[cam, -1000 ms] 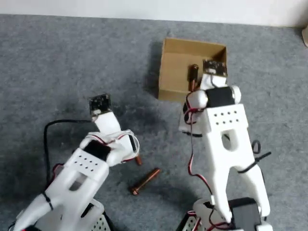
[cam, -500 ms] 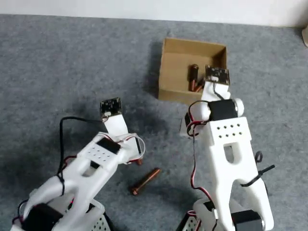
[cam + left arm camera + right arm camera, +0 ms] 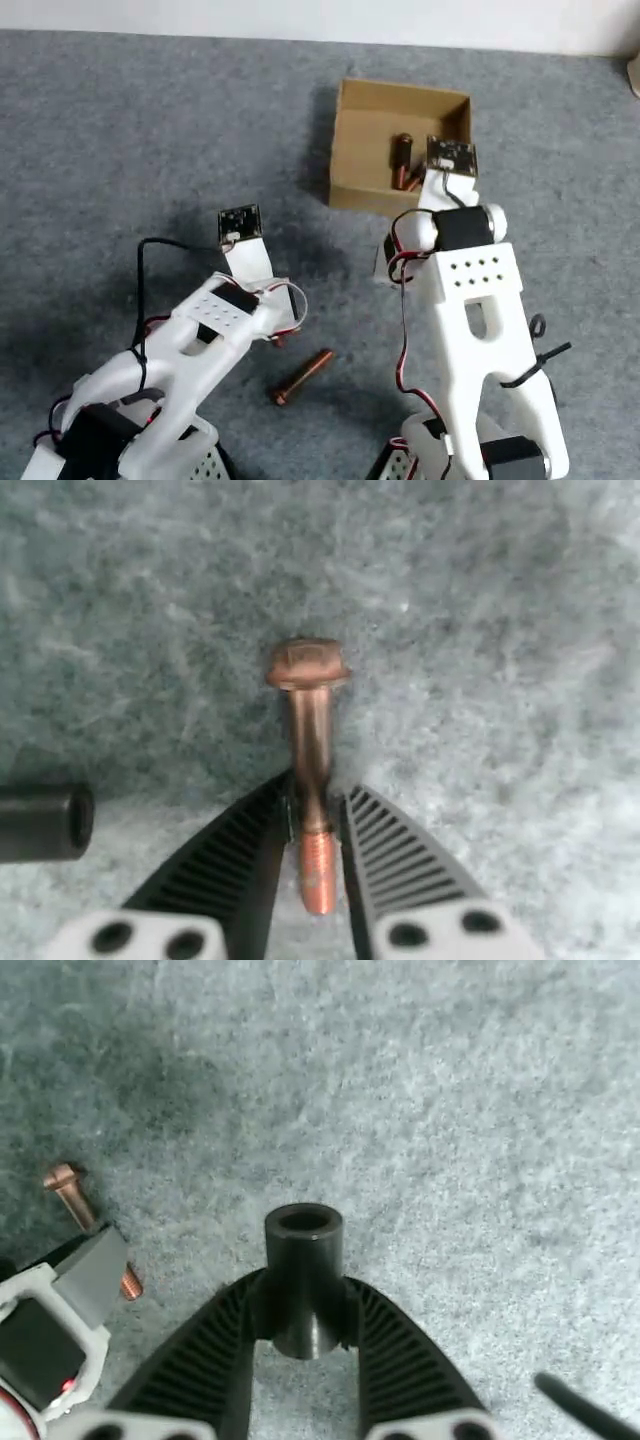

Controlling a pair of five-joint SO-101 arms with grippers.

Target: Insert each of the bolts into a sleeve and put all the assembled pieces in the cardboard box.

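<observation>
Mating step, I reckon. My left pincer (image 3: 313,802) is squeezed shut on a copper hex-head bolt (image 3: 310,725), and my right pincer (image 3: 303,1298) is clamped round a black cylindrical sleeve (image 3: 303,1250). Next up: line the thread up with the bore, then push in.

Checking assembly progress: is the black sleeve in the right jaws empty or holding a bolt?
Empty: the black cylindrical sleeve shows an open, dark bore with nothing in it.

The overhead camera looks steeply down over the left arm (image 3: 200,340) and right arm (image 3: 470,300), taking in the grey mat (image 3: 120,130) out to the cardboard box (image 3: 355,170). Each wrist camera peers along its own jaws, close above the mat, the left at a bolt (image 3: 310,750) and the right at a black sleeve (image 3: 303,1270). Each also catches the other's piece.
</observation>
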